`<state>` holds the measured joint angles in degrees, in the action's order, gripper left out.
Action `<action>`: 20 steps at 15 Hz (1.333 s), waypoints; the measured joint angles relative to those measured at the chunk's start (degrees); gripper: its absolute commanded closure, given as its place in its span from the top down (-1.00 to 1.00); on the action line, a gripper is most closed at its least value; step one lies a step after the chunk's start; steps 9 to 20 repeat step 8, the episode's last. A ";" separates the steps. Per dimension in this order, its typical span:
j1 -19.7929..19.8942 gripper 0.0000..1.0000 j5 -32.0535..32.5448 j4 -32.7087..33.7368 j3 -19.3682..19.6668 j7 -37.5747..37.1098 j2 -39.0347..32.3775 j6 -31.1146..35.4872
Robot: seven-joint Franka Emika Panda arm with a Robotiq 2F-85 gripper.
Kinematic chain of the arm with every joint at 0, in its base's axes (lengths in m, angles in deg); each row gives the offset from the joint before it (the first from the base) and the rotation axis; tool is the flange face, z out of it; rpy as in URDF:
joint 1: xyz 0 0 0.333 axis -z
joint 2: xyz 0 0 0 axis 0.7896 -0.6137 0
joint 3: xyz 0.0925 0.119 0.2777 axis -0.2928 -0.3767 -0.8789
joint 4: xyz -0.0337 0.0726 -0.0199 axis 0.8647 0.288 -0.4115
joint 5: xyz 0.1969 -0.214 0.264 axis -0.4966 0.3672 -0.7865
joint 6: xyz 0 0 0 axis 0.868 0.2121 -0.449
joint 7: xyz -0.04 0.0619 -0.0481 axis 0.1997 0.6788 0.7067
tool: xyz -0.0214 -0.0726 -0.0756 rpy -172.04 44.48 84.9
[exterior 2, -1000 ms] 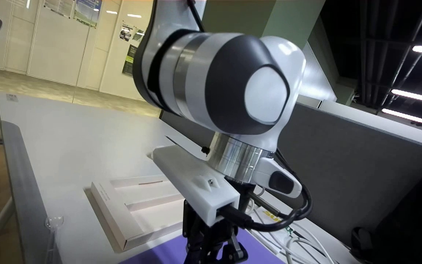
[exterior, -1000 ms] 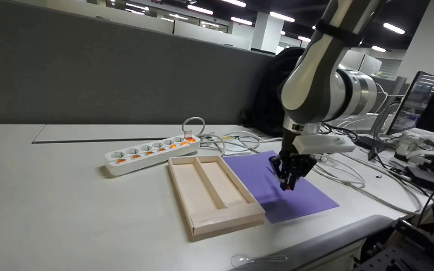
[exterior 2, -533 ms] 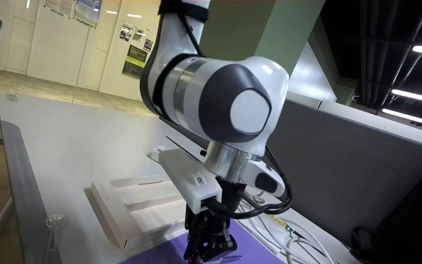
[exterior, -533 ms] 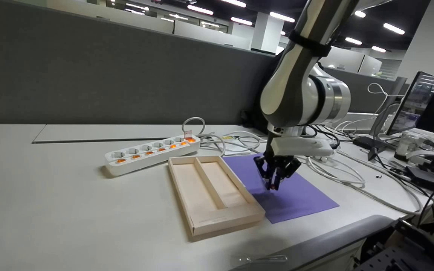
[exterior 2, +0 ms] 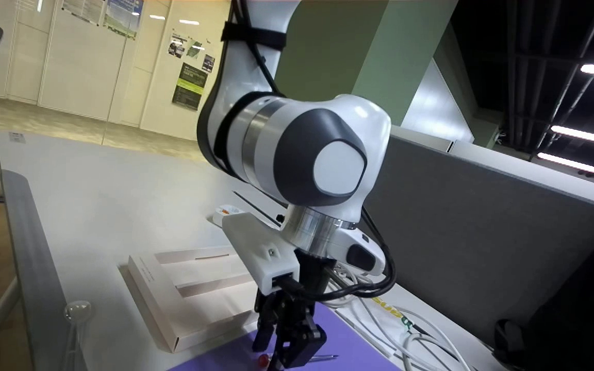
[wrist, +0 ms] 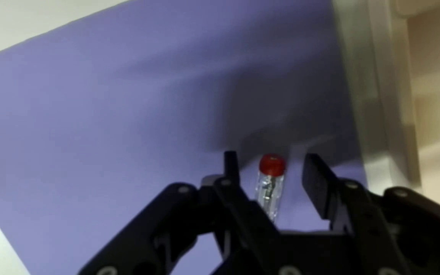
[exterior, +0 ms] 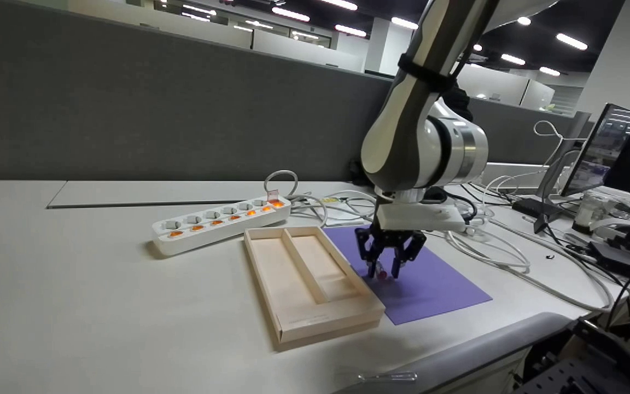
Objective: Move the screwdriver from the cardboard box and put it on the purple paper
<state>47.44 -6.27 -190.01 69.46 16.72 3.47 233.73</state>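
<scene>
Screwdriver [wrist: 270, 185] lies on purple paper [wrist: 120, 122] — tool [exterior: 383, 272] spread around it.

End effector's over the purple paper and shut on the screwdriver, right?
Not shut: the wrist view shows the end effector open, with a gap on each side of the screwdriver. It is over the purple paper, as you say.

Fingers [wrist: 319, 187] lower, nearer cardboard box [exterior: 331, 319], now parted; screwdriver [wrist: 270, 185], freed, down on purple paper [wrist: 101, 133]
</scene>
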 measured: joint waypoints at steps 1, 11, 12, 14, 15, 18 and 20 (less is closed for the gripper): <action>-0.41 0.76 0.00 0.01 0.32 -0.12 0.08 -0.02; -15.40 1.00 7.91 -2.07 15.42 -13.30 6.93 -4.49; -15.40 1.00 7.91 -2.07 15.42 -13.30 6.93 -4.49; -15.40 1.00 7.91 -2.07 15.42 -13.30 6.93 -4.49; -15.40 1.00 7.91 -2.07 15.42 -13.30 6.93 -4.49; -15.40 1.00 7.91 -2.07 15.42 -13.30 6.93 -4.49; -15.40 1.00 7.91 -2.07 15.42 -13.30 6.93 -4.49</action>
